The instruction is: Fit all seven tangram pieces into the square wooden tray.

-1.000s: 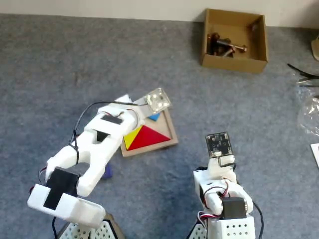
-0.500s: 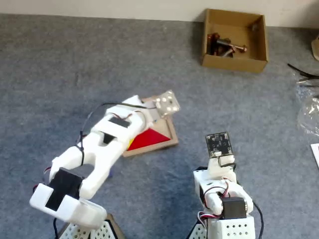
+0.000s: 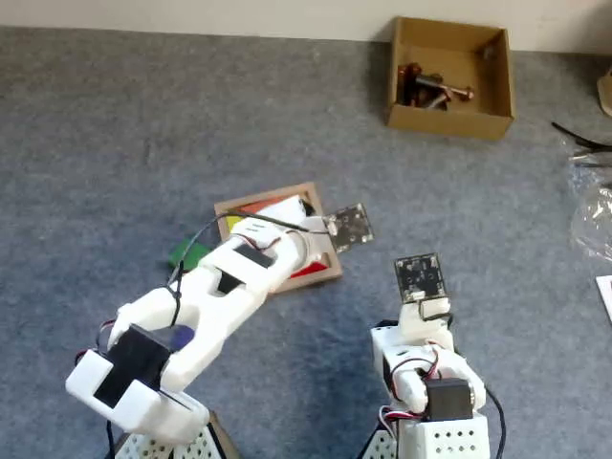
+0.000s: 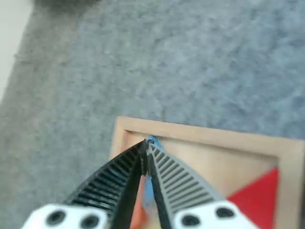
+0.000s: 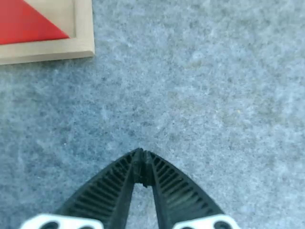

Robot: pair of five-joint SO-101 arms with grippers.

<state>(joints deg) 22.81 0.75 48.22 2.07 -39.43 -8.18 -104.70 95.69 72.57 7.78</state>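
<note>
The square wooden tray [image 3: 260,197] lies mid-table, largely covered by my left arm [image 3: 244,268]. In the left wrist view my left gripper [image 4: 147,144] is shut on a thin blue piece [image 4: 151,140], its tips just above the tray's inner corner [image 4: 125,135]. A red triangle [image 4: 257,193] lies in the tray, and an orange piece [image 4: 137,214] shows under the fingers. A green piece [image 3: 186,253] lies on the carpet left of the tray. My right gripper [image 5: 142,153] is shut over bare carpet, short of the tray corner [image 5: 52,51] holding the red triangle [image 5: 28,21].
A cardboard box [image 3: 449,115] with small items stands at the far right back. Clear plastic [image 3: 593,222] and cables lie at the right edge. A purple piece [image 3: 178,336] peeks out beneath the left arm. Grey carpet surrounds the tray.
My left arm has swung right and nearer across the tray, now covering the yellow and most of the red piece. The green piece has come into sight. The right arm is unmoved.
</note>
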